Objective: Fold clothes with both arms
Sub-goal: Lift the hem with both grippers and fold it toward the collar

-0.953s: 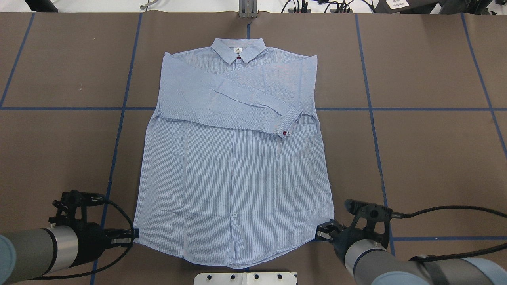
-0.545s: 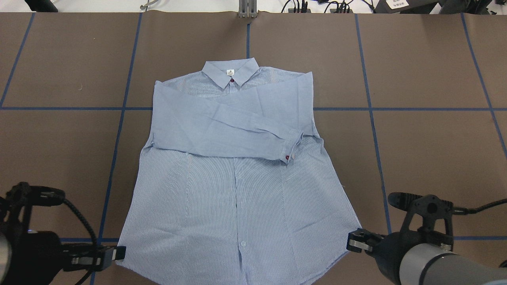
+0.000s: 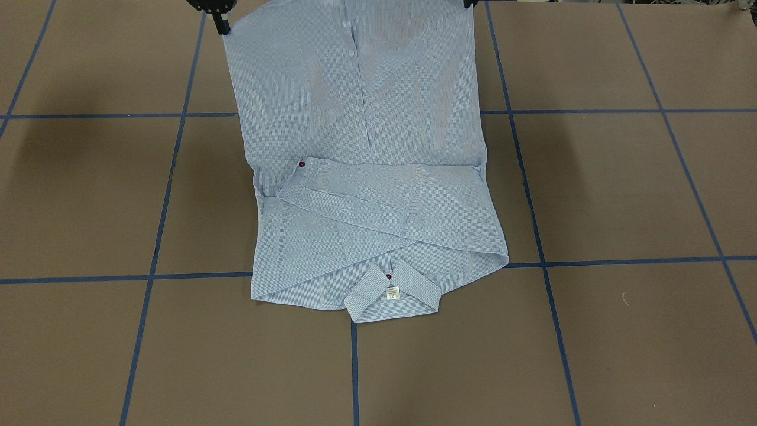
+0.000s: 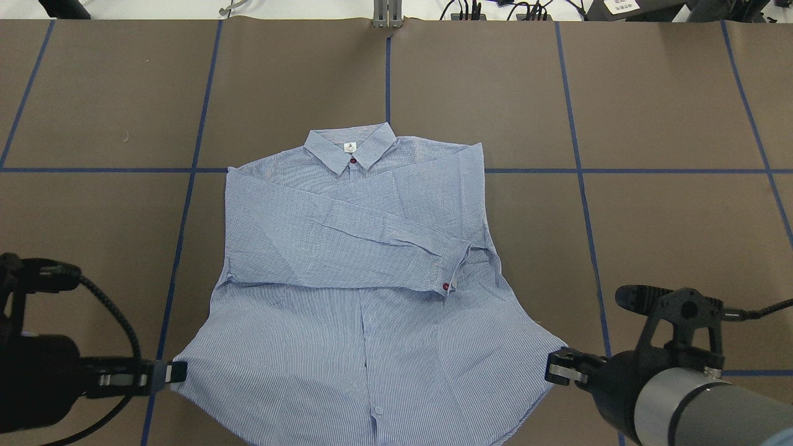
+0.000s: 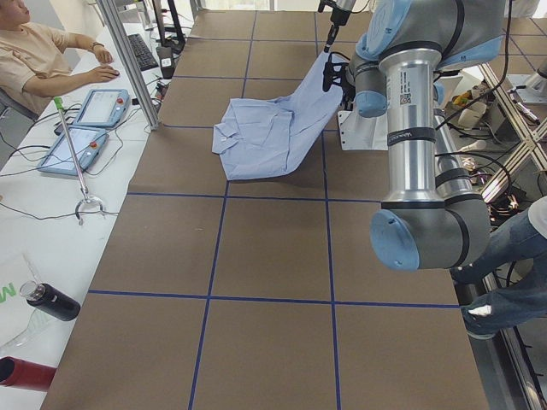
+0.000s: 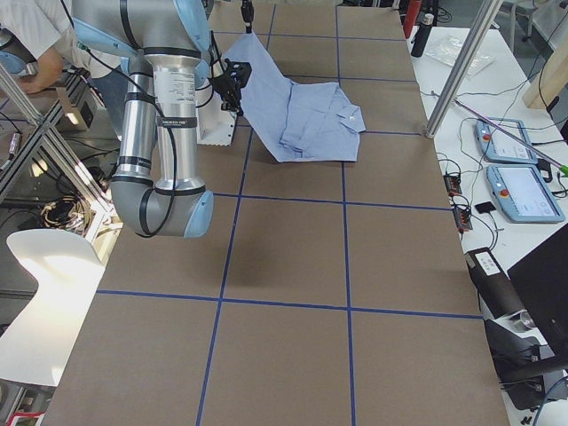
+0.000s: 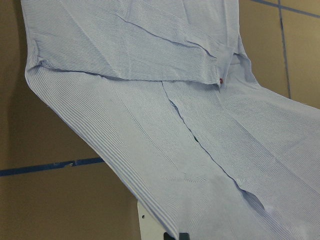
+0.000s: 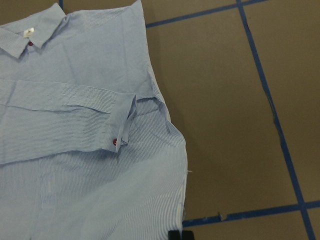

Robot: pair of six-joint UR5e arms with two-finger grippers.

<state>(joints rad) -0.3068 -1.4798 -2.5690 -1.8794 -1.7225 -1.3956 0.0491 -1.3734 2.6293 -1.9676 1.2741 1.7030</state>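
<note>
- Light blue striped shirt (image 4: 372, 322) lies front-up mid tabletop (image 4: 681, 217), collar (image 4: 350, 147) at 12 o'clock, far side from robot
- Sleeves (image 4: 334, 238) crossed over chest; red-button cuff (image 4: 451, 272) pts toward 4 o'clock
- L tool (image 4: 175, 372) clamped on shirt's 8 o'clock corner, R tool (image 4: 553, 367) clamped on its 4 o'clock corner
- Side views: bottom end held up off tabletop btwn both tools, collar end flat

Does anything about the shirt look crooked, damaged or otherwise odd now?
The shirt lies slightly askew: its collar tilts and sits off the blue tape line. The cuff edge is folded back. No damage shows.
</note>
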